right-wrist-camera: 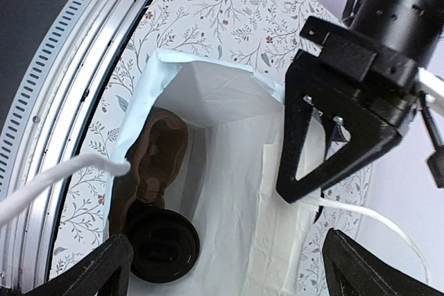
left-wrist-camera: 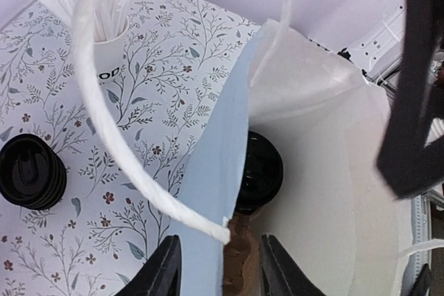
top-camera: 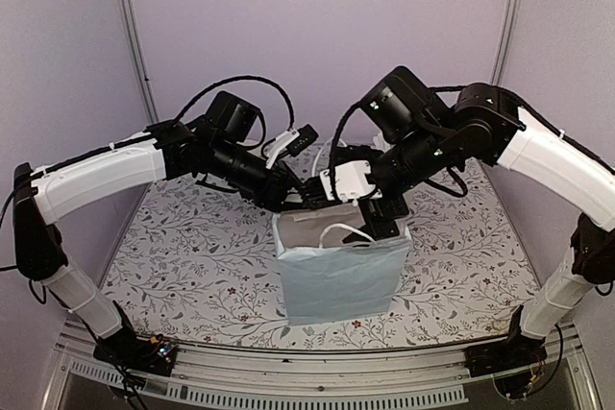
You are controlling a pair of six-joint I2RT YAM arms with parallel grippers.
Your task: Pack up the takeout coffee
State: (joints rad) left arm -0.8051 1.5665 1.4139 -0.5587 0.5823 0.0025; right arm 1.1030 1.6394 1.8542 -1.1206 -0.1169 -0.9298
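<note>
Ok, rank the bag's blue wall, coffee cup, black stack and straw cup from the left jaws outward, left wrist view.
1. Bag's blue wall, bottom centre.
2. Coffee cup, inside the bag.
3. Black stack, on the table, left.
4. Straw cup, upper left, farthest.

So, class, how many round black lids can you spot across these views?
2. One lid sits deep inside the bag. The second lid lies on the table outside the bag, near the straw cup; it looks stacked, so more may hide beneath.
</note>
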